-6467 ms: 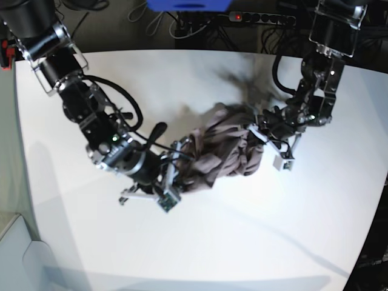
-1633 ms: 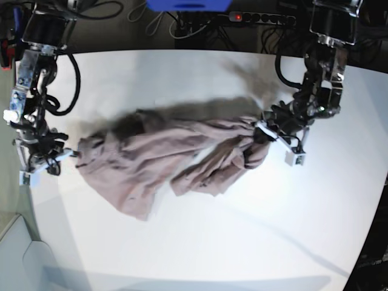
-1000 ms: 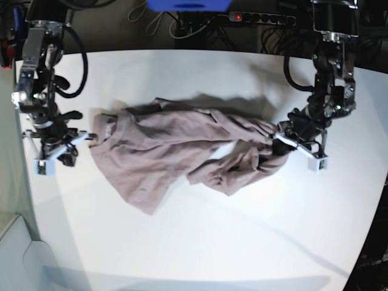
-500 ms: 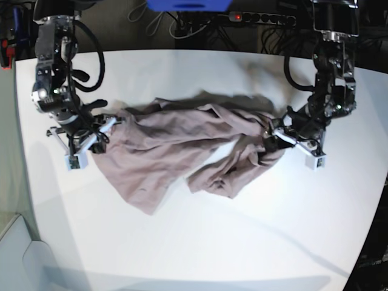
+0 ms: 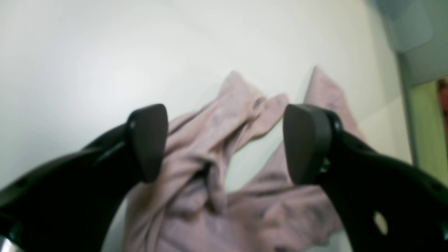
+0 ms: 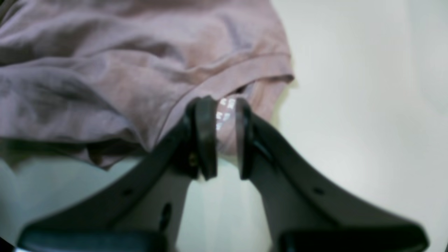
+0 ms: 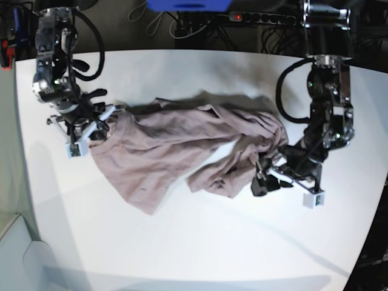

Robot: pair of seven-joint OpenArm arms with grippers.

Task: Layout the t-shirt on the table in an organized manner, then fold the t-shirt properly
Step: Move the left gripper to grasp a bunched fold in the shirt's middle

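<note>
Shirt (image 7: 176, 145) is lying bunched in the table's (image 7: 200, 254) middle, not flat, folding not begun. Left gripper (image 5: 224, 143) at 4 o'clock is gaping, empty. Right gripper (image 6: 224, 136) at 9 o'clock is part open at the shirt's edge.

T-shirt (image 7: 176, 148): soft mauve cloth, matt, wrinkled, stitched hem band visible in right wrist view. Table (image 7: 200, 242): white, smooth, matt, faint sheen under light. Left gripper (image 5: 224, 143): 2 black fingers, plastic-looking, smooth, slightly glossy pads. Right gripper (image 6: 222, 136): dark fingers, same smooth finish; material otherwise unclear through blur.
</note>
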